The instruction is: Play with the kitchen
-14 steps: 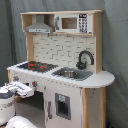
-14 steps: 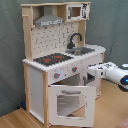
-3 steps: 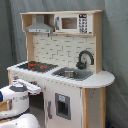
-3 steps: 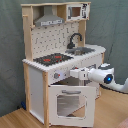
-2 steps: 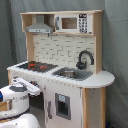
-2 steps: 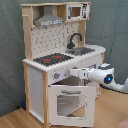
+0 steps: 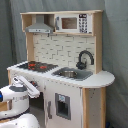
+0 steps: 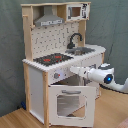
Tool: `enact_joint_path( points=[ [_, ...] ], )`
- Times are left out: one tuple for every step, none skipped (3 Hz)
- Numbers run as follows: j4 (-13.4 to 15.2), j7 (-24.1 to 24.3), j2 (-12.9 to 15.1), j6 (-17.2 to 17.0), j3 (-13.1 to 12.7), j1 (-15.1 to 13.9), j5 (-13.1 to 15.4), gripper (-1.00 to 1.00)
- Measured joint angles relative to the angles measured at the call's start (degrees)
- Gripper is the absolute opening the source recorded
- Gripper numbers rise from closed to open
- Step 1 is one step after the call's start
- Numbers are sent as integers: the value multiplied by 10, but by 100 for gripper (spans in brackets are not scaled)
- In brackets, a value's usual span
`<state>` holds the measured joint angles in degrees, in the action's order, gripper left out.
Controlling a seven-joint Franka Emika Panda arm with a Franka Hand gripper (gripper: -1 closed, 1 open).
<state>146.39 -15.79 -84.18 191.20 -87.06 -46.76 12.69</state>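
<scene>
The kitchen (image 7: 65,50) (image 8: 50,40) is a tall white and light-wood toy unit. It has a black-red hob (image 7: 35,65) (image 8: 52,58), a black faucet (image 7: 85,57) (image 8: 75,39) over a sink (image 7: 70,73) (image 8: 82,49), and a grey hood (image 7: 40,27) (image 8: 50,20). In the second exterior view the oven door (image 8: 70,102) with its window sits under a knob panel (image 8: 57,75). My gripper (image 7: 33,89) (image 8: 75,70) is at the front panel just below the hob's edge, beside the knobs. Whether it touches the panel does not show.
A toy microwave (image 7: 72,22) (image 8: 75,11) sits on the top shelf. My white arm (image 8: 107,77) reaches in from the second exterior view's right. A dark curtain (image 7: 117,45) hangs behind, and the kitchen stands on a wooden floor (image 8: 15,120).
Since the earliest frames my arm has come down and moved in toward the kitchen's front panel. Over the last second it has stayed in about the same place; the kitchen has not changed.
</scene>
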Motion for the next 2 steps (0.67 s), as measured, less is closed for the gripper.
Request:
enact_joint_path(
  points=[
    [0,64,0,1,0,0,-1,-100],
    [0,123,0,2,0,0,-2,-100]
  ],
)
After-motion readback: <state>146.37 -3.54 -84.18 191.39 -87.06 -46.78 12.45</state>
